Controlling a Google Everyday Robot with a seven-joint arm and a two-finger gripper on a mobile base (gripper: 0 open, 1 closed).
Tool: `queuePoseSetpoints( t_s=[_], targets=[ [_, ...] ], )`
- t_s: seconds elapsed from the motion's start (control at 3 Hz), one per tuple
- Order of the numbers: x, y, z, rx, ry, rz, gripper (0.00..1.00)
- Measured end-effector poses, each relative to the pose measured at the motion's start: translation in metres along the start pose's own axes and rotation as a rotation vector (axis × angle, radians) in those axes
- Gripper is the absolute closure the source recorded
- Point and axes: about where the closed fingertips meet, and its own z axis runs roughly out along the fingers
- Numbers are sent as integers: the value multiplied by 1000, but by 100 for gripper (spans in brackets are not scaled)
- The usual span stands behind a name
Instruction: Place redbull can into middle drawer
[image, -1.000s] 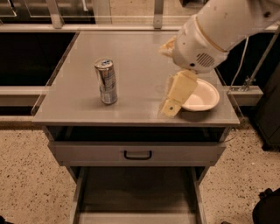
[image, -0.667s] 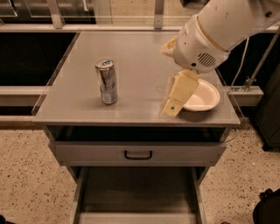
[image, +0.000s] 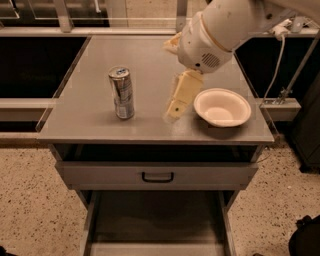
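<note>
The redbull can (image: 122, 93) stands upright on the left part of the grey cabinet top (image: 150, 60). My gripper (image: 170, 79) hangs above the cabinet top between the can and a white bowl, right of the can and apart from it. It is open and empty. Its lower cream finger (image: 181, 95) points down toward the top. The middle drawer (image: 155, 220) is pulled out at the bottom of the view, with its dark floor bare.
A white bowl (image: 222, 107) sits on the right part of the cabinet top. The grey drawer front with a black handle (image: 157, 176) is shut above the open drawer. A cable and bracket (image: 285, 90) stand at the right.
My gripper has moved left, off the bowl's edge and closer to the can. The can and bowl have not moved.
</note>
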Motion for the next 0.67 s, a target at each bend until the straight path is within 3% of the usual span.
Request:
queuePoseSetpoints(
  t_s=[0.33, 0.67],
  targets=[
    [-30, -44, 55, -65, -65, -78, 0],
    [-30, -42, 55, -63, -65, -72, 0]
  ],
)
